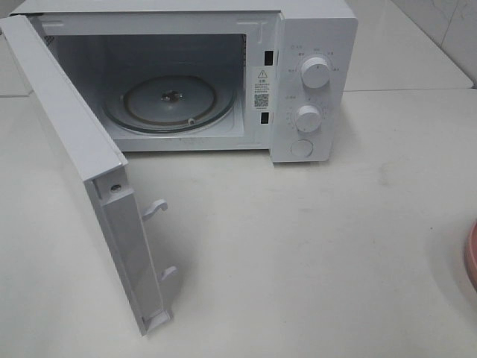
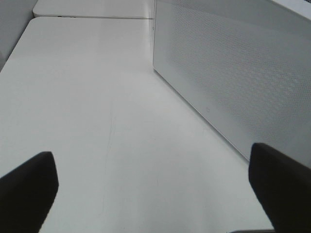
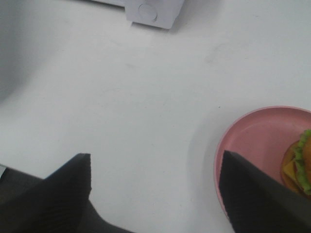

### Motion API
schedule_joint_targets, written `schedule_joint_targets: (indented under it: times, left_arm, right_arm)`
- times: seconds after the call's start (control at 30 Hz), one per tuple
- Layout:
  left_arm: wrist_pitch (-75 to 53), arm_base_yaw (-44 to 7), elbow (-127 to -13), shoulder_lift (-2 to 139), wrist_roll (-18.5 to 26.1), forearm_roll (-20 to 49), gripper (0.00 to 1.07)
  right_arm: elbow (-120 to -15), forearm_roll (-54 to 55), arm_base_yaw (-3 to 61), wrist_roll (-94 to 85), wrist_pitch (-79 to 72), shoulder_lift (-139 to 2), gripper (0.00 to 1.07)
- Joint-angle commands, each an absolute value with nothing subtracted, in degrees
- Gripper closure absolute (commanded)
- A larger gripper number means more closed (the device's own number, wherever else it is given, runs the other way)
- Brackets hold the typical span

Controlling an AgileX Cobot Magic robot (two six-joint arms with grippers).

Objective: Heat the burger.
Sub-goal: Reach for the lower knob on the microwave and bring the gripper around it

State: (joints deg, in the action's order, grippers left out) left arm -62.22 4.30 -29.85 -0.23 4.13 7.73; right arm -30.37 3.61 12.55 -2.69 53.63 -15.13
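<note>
Right now burger (image 3: pixel 299 162) sits on pink plate (image 3: pixel 252 141) at worktop's (image 1: pixel 298 246) right edge; microwave (image 1: pixel 313 82) door (image 1: pixel 71 156) open. Left gripper (image 2: pixel 153 187) & right gripper (image 3: pixel 155 187) both spread wide, empty.

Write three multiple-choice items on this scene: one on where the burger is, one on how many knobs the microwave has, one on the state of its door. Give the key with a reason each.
1. Where is the burger?
A. On the glass turntable
B. On the pink plate
C. Between the right gripper's fingers

2. How many round knobs does the microwave have on its front panel?
A. One
B. Two
C. Four

3. What state is the microwave door in?
A. Swung open
B. Shut
C. Removed and lying flat on the table

Key:
1 B, the right wrist view shows the burger sitting on the plate, beside the gripper.
2 B, one knob sits above the other knob, with a flat button below.
3 A, the door stands out to the side and the empty turntable is exposed.
</note>
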Motion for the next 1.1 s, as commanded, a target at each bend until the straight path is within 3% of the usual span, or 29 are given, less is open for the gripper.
schedule_joint_targets:
  times: [0.03,0.63,1.1]
  left_arm:
    - [-61.48,4.24,-29.68,-0.63,4.13,7.79,0.07]
    - [-61.48,4.24,-29.68,-0.63,4.13,7.79,0.07]
    - [-61.48,4.24,-29.68,-0.69,4.13,7.85,0.07]
  right_arm:
    - [-30.08,3.55,9.11,-3.27,55.12,-11.57,0.35]
    - [-28.76,3.32,-1.32,-3.04,56.95,2.06,0.35]
    - [-28.76,3.50,-1.95,-2.86,56.95,2.01,0.35]
